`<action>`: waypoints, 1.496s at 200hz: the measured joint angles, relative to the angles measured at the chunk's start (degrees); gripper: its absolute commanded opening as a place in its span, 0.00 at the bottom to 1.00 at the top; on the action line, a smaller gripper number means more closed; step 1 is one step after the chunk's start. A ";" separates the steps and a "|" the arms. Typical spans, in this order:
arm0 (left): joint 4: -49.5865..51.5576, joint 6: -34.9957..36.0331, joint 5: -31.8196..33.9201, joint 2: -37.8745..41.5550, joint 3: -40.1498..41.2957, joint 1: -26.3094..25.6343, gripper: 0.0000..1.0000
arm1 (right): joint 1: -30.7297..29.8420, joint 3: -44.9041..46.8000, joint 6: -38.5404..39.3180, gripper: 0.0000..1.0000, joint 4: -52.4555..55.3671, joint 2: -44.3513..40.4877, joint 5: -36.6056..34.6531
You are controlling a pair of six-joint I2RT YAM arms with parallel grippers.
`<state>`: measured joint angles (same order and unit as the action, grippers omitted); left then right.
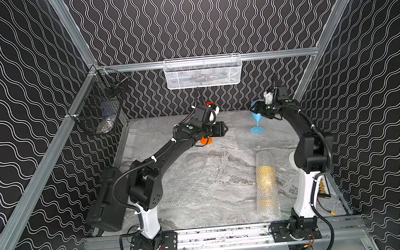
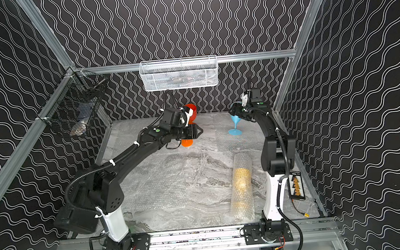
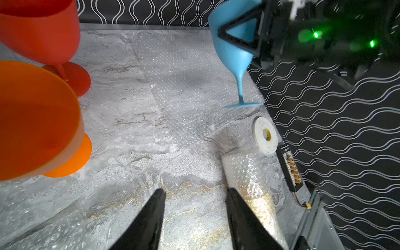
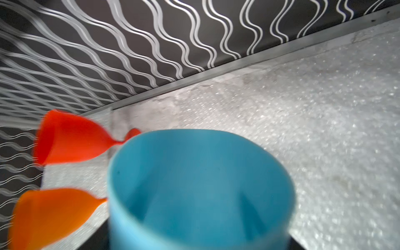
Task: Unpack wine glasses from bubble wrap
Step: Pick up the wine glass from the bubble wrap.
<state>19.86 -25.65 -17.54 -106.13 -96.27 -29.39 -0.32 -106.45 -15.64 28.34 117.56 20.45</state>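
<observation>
My right gripper (image 1: 257, 110) is shut on the bowl of the light blue wine glass (image 1: 256, 130). The glass hangs tilted at the back right, its foot in the air above a flat sheet of bubble wrap (image 3: 184, 86). One of the right gripper's fingers (image 3: 238, 44) lies across the blue bowl. My left gripper (image 3: 195, 192) is open and empty above the tabletop, beside the upright orange wine glass (image 3: 32, 119) and red wine glass (image 3: 43, 32). A yellow wine glass lies in a bubble wrap tube (image 1: 266, 184) at the front right.
A white mesh basket (image 1: 203, 72) hangs on the back rail and a black wire basket (image 1: 98, 107) on the left rail. A black case (image 1: 104, 203) leans at the front left. A tape roll (image 3: 265, 135) and a connector board (image 3: 291, 171) sit by the right wall.
</observation>
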 measured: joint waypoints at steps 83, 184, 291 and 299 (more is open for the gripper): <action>-1.79 -3.21 -6.23 5.11 4.70 5.40 0.72 | -12.46 25.27 4.17 0.74 -12.90 -20.65 2.54; 13.62 -4.15 -17.97 8.00 -1.18 11.74 0.70 | -32.81 51.93 19.19 0.74 -34.99 -35.30 -11.87; 28.89 3.28 -28.98 4.81 -5.22 13.14 0.65 | -43.23 63.01 24.52 0.74 -56.87 -37.90 -24.02; 29.79 3.61 -29.18 4.61 -5.46 13.16 0.65 | -43.78 63.12 25.05 0.74 -57.53 -37.77 -24.30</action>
<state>49.65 -22.04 -46.72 -101.51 -101.73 -16.23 -44.10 -43.33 9.41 -29.19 79.79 -3.86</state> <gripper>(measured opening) 0.651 0.744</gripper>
